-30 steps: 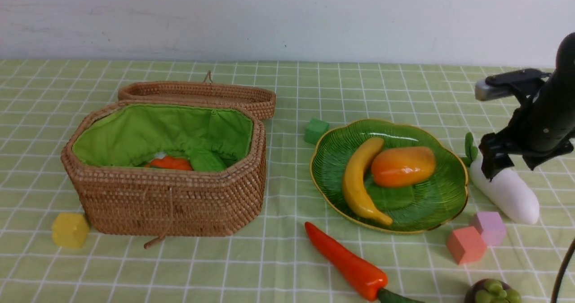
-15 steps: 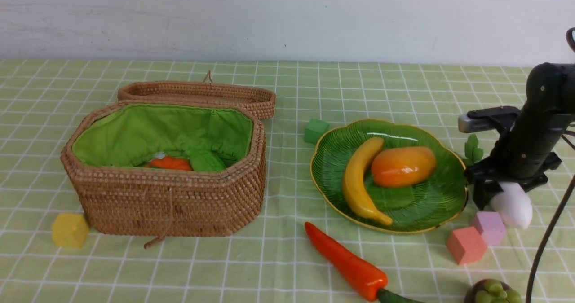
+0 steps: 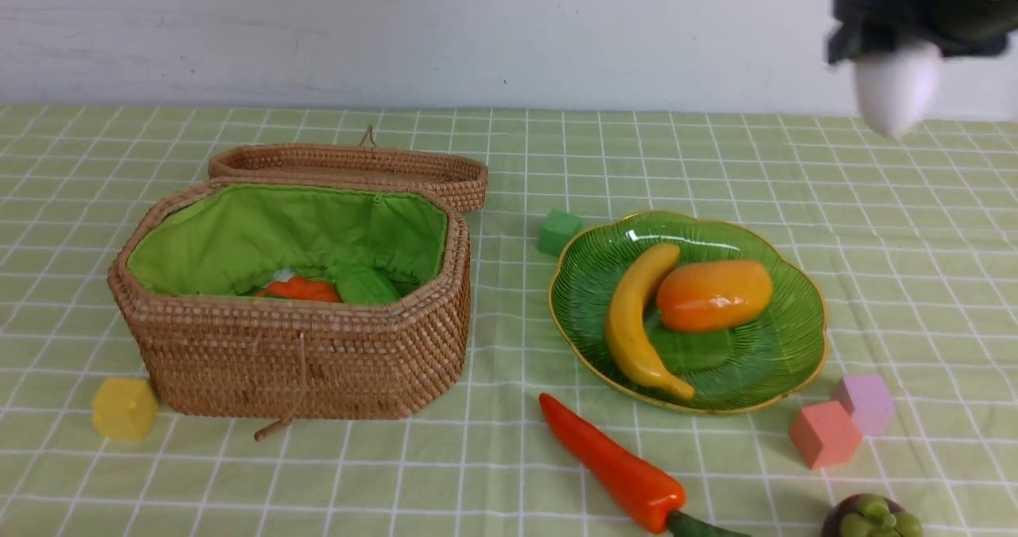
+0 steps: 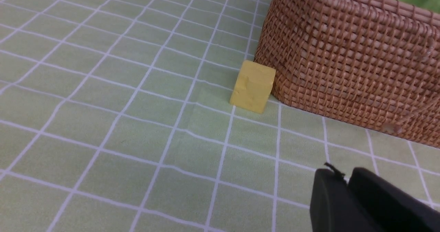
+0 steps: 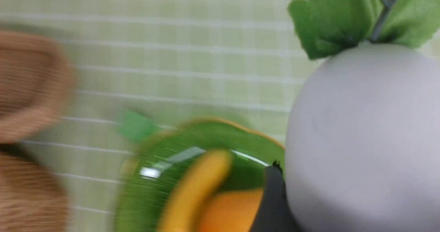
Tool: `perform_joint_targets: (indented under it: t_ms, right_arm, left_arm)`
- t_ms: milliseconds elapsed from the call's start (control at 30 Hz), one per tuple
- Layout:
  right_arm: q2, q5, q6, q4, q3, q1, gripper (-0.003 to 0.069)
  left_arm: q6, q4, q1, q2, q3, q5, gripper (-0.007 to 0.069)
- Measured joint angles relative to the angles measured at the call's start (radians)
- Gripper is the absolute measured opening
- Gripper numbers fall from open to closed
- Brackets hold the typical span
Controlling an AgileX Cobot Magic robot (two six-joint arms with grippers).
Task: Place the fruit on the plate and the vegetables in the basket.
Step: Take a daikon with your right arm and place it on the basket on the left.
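High at the far right, above the table, my right gripper (image 3: pixel 895 44) is shut on the white radish (image 3: pixel 896 95), whose tip points down. In the right wrist view the radish (image 5: pixel 361 139) and its green leaves (image 5: pixel 340 15) fill the side, with one dark finger (image 5: pixel 271 204) against it. The green plate (image 3: pixel 795 362) holds the banana (image 3: pixel 632 322) and the mango (image 3: pixel 713 294). On the cloth in front lie the chili (image 3: pixel 612 461) and the mangosteen (image 3: pixel 871 517). The open basket (image 3: pixel 294 362) holds an orange-red piece (image 3: pixel 301 289) and a green gourd (image 3: pixel 366 285). My left gripper (image 4: pixel 345 175) is shut and empty, low over the cloth near the basket (image 4: pixel 350 60).
Foam cubes stand about: a green one (image 3: pixel 559 231) left of the plate, a yellow one (image 3: pixel 123 408) at the basket's front left corner, a red one (image 3: pixel 825 433) and a lilac one (image 3: pixel 865 403) in front of the plate. The basket lid (image 3: pixel 350 167) lies open behind it.
My right gripper closed on the radish, which lay on the cloth right of the plate, and lifted it high off the table. The left arm has not moved.
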Motion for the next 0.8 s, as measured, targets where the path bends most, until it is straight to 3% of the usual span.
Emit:
perform_joint_targets:
  t_ms: [167,367,567,800]
  right_arm:
    - [0.031,-0.262,-0.182,0.194,-0.003,0.273,0.0476]
    - [0.211,-0.537,-0.404,0.251,-0.003,0.509,0.0476]
    - [0.391,-0.712,-0.457,0.255,-0.002,0.58,0.0476]
    - [0.457,-0.739,-0.457,0.256,0.0,0.579,0.0477]
  left_arm:
    - [0.0,0.0,0.0,0.0,0.0,0.0,0.0071]
    - [0.0,0.0,0.0,0.0,0.0,0.0,0.0077]
    - [0.0,0.0,0.0,0.0,0.0,0.0,0.0085]
    - [0.0,-0.001,0.0,0.0,0.0,0.0,0.0088]
